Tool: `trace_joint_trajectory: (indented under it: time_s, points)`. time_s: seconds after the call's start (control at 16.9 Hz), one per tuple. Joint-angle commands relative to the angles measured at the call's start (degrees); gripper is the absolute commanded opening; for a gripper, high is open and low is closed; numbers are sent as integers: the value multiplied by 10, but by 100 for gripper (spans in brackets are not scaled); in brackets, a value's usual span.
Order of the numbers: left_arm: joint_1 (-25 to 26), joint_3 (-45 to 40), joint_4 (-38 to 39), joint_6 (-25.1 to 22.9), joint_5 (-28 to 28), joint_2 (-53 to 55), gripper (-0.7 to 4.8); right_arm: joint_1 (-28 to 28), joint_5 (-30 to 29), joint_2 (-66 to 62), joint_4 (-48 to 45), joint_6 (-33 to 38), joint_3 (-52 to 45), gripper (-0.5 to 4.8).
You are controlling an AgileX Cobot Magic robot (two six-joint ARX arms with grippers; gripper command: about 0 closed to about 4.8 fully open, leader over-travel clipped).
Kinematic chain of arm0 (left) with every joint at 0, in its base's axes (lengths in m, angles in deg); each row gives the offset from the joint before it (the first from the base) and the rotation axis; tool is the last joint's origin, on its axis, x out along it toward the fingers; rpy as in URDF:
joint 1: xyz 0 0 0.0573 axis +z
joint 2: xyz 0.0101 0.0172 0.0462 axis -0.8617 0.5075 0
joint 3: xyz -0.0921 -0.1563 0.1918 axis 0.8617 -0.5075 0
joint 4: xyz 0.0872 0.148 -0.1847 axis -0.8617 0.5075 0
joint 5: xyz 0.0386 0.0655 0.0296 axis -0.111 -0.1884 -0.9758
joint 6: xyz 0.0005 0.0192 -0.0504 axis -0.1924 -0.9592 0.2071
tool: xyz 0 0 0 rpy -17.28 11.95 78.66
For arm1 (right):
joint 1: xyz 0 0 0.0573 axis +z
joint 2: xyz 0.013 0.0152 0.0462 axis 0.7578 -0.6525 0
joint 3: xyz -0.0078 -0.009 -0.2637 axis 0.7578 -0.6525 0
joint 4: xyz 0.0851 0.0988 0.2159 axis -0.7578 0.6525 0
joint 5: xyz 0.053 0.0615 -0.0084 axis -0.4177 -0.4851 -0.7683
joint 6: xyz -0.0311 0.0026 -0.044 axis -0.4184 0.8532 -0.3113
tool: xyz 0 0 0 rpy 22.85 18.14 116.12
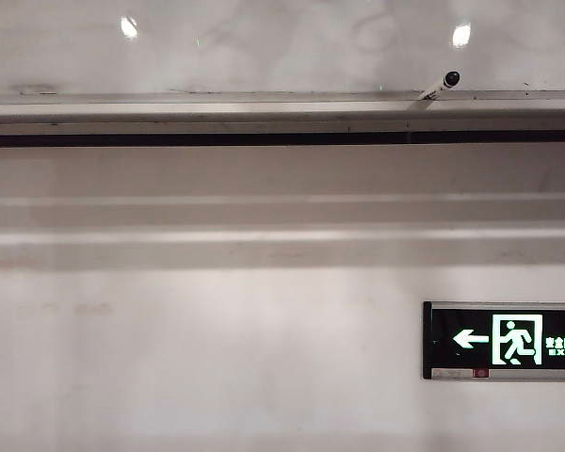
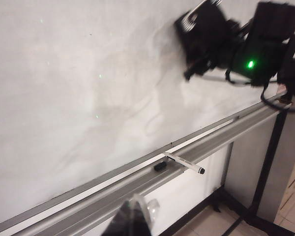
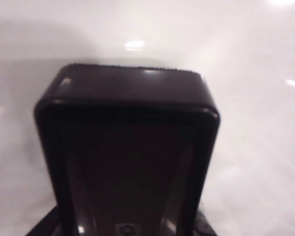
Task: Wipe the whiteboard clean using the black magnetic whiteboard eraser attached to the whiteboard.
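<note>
Exterior view: we see the whiteboard point(image 1: 282, 42) along the top, shiny, with faint smudges and two round light spots.
Wall: we see the plain white wall point(image 1: 217, 358) below it, with a green exit sign point(image 1: 504, 340) low on the right.
Ledge: the long silver ledge point(image 1: 264, 98) runs under the board. A marker point(image 1: 441, 85) with a black tip leans on it toward the right.
Right arm: in our left wrist view it is the dark blurry shape point(image 2: 265, 42) with a small green light, up against the board.
Eraser: the black eraser point(image 3: 128, 152) fills our right wrist view, its far end pressed on the board point(image 3: 246, 147).
Right gripper: its fingers point(image 2: 202, 35) hold the eraser against the board.
Left gripper: we see only a dark tip point(image 2: 132, 221) below the ledge point(image 2: 152, 182); we cannot tell if its fingers are wide or narrow.
Small bits: a marker point(image 2: 184, 163) and a little black piece point(image 2: 160, 166) lie in the ledge.
</note>
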State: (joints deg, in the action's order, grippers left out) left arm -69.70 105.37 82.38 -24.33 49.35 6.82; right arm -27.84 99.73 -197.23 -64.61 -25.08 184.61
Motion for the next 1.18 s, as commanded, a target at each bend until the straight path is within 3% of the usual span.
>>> trace_joint_trajectory:
  time_s: [0.06, 0.35, 0.65, 0.83, 1.18]
  points:
    - [0, 2, -4, 2, 3, -1, -6, -11, 15, 16, -59, 1, 2, 17]
    - [0, 2, -3, 2, 3, -1, -6, -32, -19, 25, -115, 4, 2, 17]
    - [0, 2, -3, 2, 3, -1, -6, -32, -163, 26, -115, 17, 2, 17]
    - [0, 2, -3, 2, 3, -1, -6, -27, -238, 27, -99, 72, 2, 17]
    - [0, 2, -3, 2, 2, -1, -6, -31, -123, 28, -144, 109, 2, 17]
